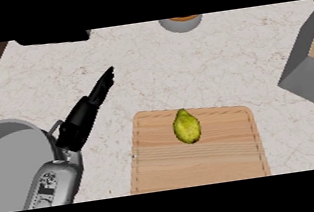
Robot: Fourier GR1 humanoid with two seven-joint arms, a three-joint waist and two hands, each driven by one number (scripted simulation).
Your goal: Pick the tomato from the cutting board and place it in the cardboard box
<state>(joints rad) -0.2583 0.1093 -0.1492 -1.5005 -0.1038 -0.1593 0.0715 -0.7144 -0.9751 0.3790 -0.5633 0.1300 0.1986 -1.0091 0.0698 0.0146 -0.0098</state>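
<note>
Left forearm (52, 186) is seen lower left, left hand (86, 110) held straight-fingered & empty, likely pre-reach, well apart from yellow-green tomato (186, 126) laid centre-frame on cutting board (198, 165), w/ cardboard box (309, 76) stood at right edge for drop.

A single view looks from the robot's head steeply down onto the marbled desk (205, 55), close enough that the wooden cutting board (197, 158) fills the lower middle. The left forearm (55, 185) shows at the lower left edge, while the box (312, 76) at the right edge is cut off.
</note>
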